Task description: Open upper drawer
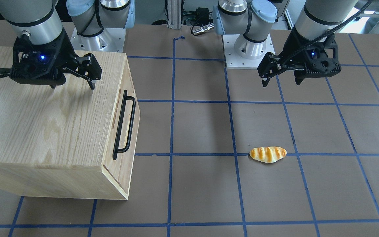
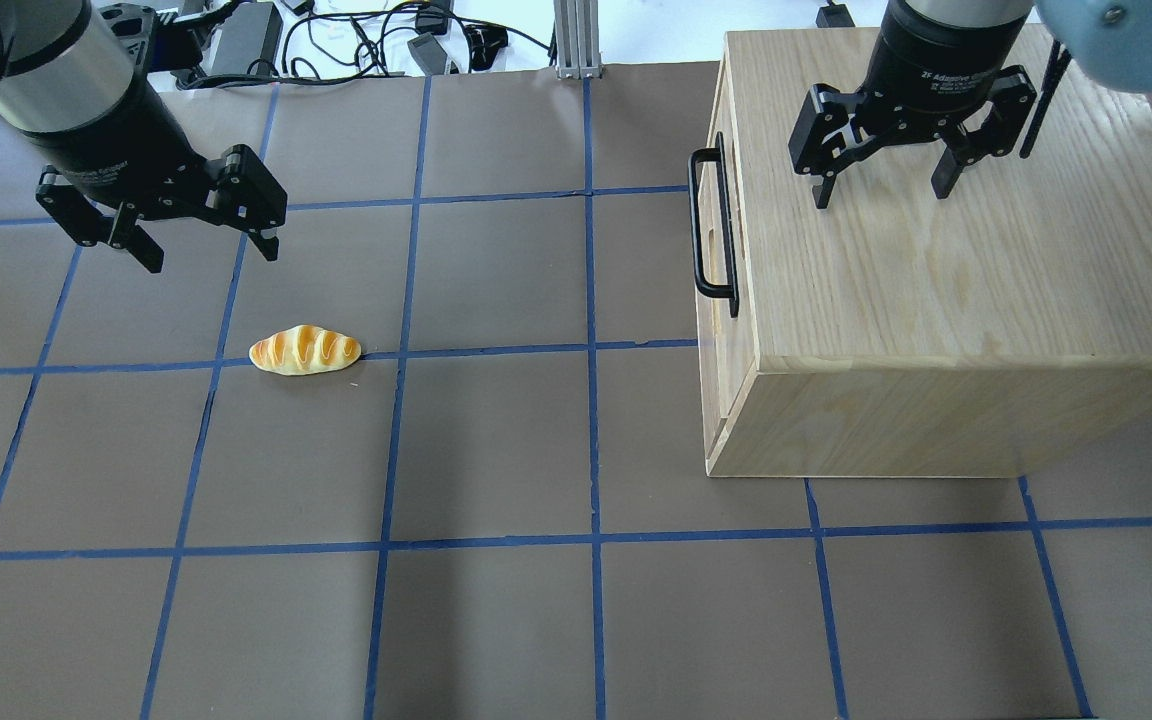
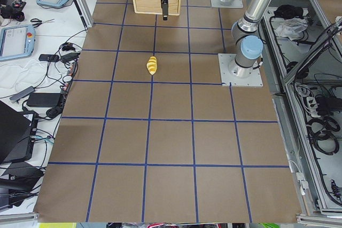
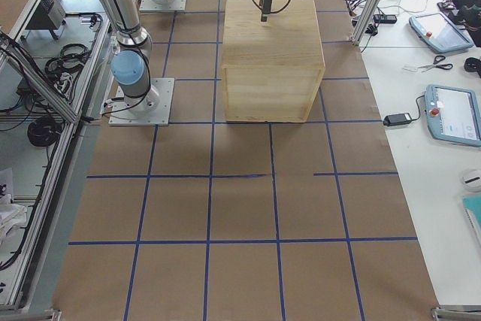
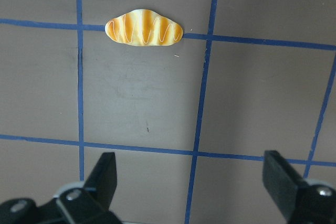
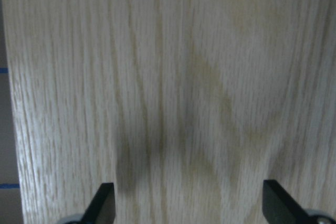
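The upper drawer [image 1: 125, 125], shut in the left-facing front of the cabinet [image 2: 936, 280], is to be taken by its handle [image 2: 696, 225], which runs fore-and-aft below and left of the nearer, wide-open right gripper [image 2: 881, 190] held over the top.

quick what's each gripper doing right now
left gripper: open, empty, over the table
right gripper: open, empty, over the cabinet top
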